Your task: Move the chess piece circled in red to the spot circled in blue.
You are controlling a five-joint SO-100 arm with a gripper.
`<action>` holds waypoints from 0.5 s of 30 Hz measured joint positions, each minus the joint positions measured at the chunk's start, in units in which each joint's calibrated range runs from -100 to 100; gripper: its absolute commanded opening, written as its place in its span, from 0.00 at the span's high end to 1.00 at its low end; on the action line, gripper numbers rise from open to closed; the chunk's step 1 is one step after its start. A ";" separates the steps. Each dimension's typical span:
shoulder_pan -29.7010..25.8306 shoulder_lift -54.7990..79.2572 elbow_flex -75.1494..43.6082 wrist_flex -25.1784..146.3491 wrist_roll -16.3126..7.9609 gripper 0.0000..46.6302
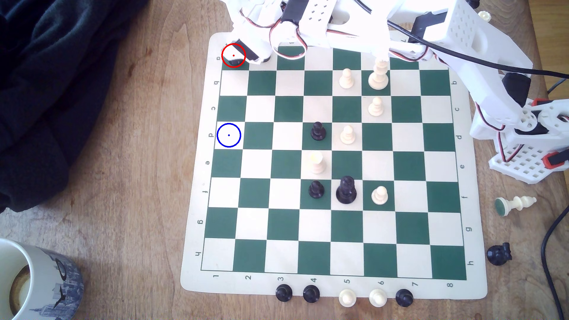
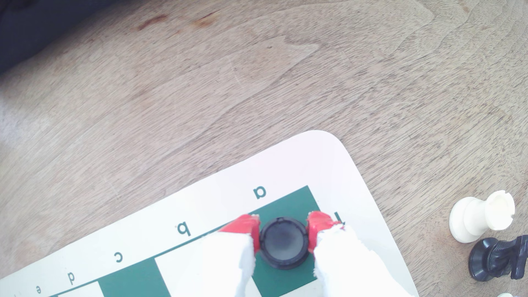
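The rook (image 2: 283, 242) stands upright on the green corner square of the board (image 2: 354, 182), where row a meets file 1, inside the red circle. The pincer (image 2: 284, 232) straddles it, its 2 red fingertips (image 2: 243, 225) pressed against the rook's sides, grasping it. The blue-circled spot (image 1: 228, 135) is the cream square 3 rows from that corner, on the same edge file. Board lies on the table (image 2: 200, 85).

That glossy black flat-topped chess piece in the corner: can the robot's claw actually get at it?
Probably yes. In the wrist view the gripper already has its red fingertips on either side of the glossy black flat-topped chess piece, on the green corner square, with nothing between.
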 measured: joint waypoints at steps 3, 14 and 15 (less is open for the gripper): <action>0.00 0.00 0.00 0.00 0.00 0.95; 0.00 0.00 0.00 0.00 0.98 0.99; 0.00 0.00 0.00 0.00 0.98 0.99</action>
